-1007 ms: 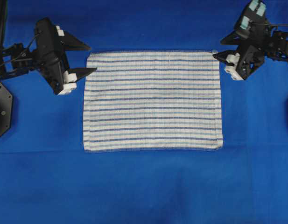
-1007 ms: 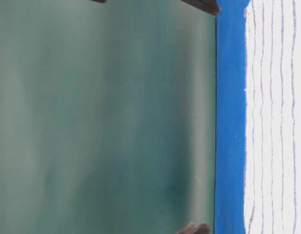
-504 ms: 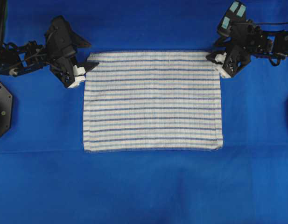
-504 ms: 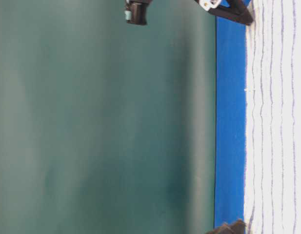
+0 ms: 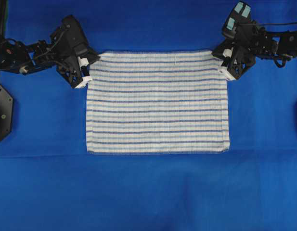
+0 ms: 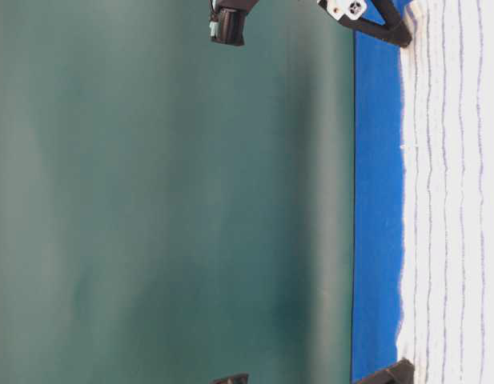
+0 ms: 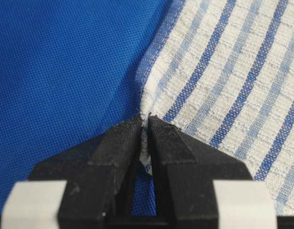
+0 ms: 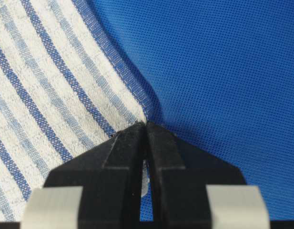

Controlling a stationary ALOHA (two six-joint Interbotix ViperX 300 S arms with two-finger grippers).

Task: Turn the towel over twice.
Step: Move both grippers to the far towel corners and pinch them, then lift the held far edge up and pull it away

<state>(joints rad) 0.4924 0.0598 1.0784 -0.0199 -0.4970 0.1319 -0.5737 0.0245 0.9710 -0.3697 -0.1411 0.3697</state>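
Corners pinched: the rectangular white woven towel (image 5: 158,102) with thin blue stripes lies flat on the plain blue table covering (image 5: 148,192), its two far corners held. At the towel's left far corner the left gripper (image 5: 83,72) clamps the hem; at its right far corner the right gripper (image 5: 226,66) does likewise. Both should probably lift evenly, keeping the far edge taut. No containers are visible.
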